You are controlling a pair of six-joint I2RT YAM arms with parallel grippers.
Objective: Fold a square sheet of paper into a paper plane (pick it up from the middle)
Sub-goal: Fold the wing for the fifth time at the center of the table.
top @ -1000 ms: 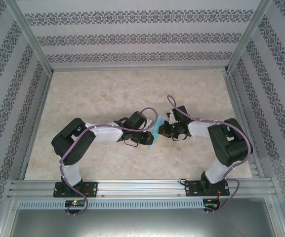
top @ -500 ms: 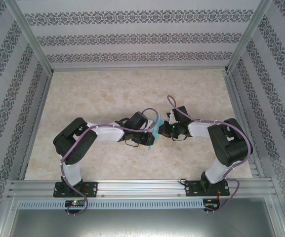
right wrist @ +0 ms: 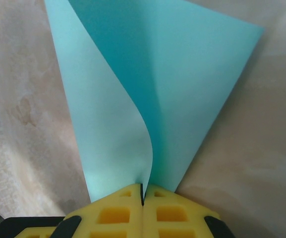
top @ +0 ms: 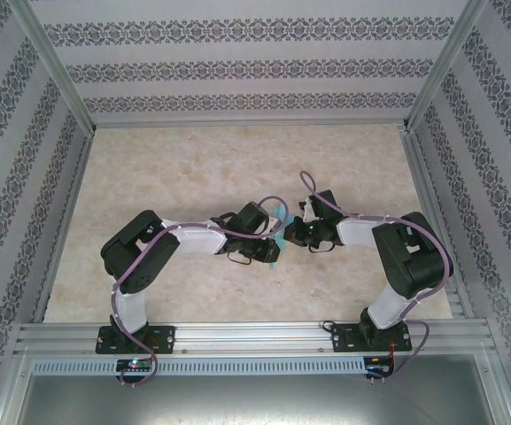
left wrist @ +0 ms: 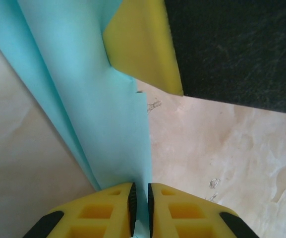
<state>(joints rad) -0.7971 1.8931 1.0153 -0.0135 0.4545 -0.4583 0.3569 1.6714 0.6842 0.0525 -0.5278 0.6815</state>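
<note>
The square sheet of paper [top: 278, 221] is light turquoise, folded and held on edge above the table's middle, between both grippers. My left gripper [top: 271, 244] comes in from the left. In its wrist view the left gripper's [left wrist: 140, 198] pads stand a narrow slit apart with the folded paper [left wrist: 98, 99] filling that slit. My right gripper [top: 292, 233] faces it from the right. Seen from its own wrist, the right gripper [right wrist: 143, 191] is pinched tight on the paper [right wrist: 182, 79], where one flap curls away. One of the right gripper's yellow fingers [left wrist: 143, 44] shows on the paper's far side.
The marbled beige tabletop [top: 193, 168] lies below the paper. Patterned walls and aluminium posts [top: 60, 80] close in three sides, and a metal rail [top: 255, 336] runs along the near edge by the arm bases.
The left arm has shifted a little to the right, toward the right gripper, and covers more of the paper. The right arm has stayed put.
</note>
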